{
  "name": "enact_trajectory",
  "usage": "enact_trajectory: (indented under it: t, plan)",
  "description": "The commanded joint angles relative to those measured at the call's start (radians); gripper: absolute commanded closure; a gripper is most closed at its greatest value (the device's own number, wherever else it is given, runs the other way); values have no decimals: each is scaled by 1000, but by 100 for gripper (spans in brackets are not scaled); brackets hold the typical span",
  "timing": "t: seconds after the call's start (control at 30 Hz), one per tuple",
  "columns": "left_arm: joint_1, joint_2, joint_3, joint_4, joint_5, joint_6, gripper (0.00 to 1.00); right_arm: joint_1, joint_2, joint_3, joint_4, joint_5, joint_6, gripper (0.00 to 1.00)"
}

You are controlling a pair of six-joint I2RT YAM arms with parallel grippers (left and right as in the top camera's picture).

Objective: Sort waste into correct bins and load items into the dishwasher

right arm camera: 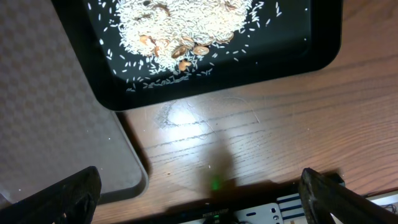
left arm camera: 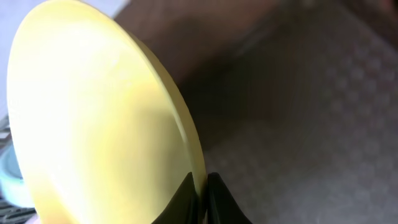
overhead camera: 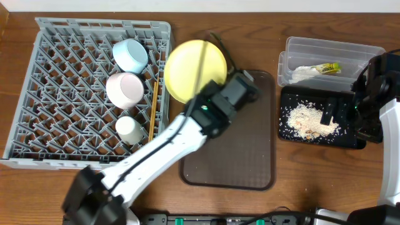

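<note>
My left gripper (overhead camera: 211, 95) is shut on the rim of the round yellow plate (overhead camera: 195, 65), held tilted on edge between the grey dish rack (overhead camera: 56, 94) and the brown serving tray. In the left wrist view the jaws (left arm camera: 200, 186) pinch the plate (left arm camera: 93, 124). The rack holds the light blue bowl (overhead camera: 130, 55), the white-pinkish bowl (overhead camera: 125, 89), the white cup (overhead camera: 129, 129) and the chopsticks (overhead camera: 152, 109). My right gripper (overhead camera: 347, 117) is open and empty above the black tray (overhead camera: 350, 140), which holds rice crumbs (overhead camera: 306, 120). The clear tub (overhead camera: 325, 47) holds the wrapper (overhead camera: 327, 68) and the white scrap (overhead camera: 304, 73).
The brown serving tray (overhead camera: 240, 147) lies in the middle, under the left arm; it also shows in the right wrist view (right arm camera: 56, 112). The black tray (right arm camera: 112, 93) with rice (right arm camera: 180, 25) sits beside it there, with wooden table (right arm camera: 249, 143) toward the front edge.
</note>
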Motion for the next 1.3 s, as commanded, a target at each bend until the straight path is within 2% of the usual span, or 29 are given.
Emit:
enact_trajectory:
  t: [0.0, 0.13, 0.3, 0.47, 0.63, 0.93, 1.07, 1.1, 1.17, 1.27]
  plan:
    - [89, -65, -2, -10, 127, -44, 92, -5, -16, 16, -2, 6, 10, 1]
    - [211, -95, -2, -17, 317, -108, 92, -5, -16, 15, -10, 6, 10, 1]
    - [389, -98, -2, -16, 673, -150, 92, -6, -16, 15, -10, 6, 10, 1]
    - [535, -98, -2, 13, 906, -219, 92, -6, -16, 15, -9, 6, 10, 1]
    - [649, -98, -3, 47, 1075, -312, 92, -5, -16, 15, -9, 6, 10, 1]
    - [801, -95, -3, 31, 1076, -345, 91, -5, -16, 16, -9, 6, 10, 1]
    - [836, -95, -3, 30, 1009, -345, 79, -5, -16, 16, -9, 6, 10, 1]
    - [841, -95, -3, 28, 999, -344, 74, -5, -16, 15, -10, 6, 10, 1]
    - [851, -95, -3, 28, 997, -329, 58, -5, -16, 16, -10, 6, 10, 1]
    - [866, -106, -3, 23, 997, -323, 48, -5, -16, 16, -12, 6, 10, 1]
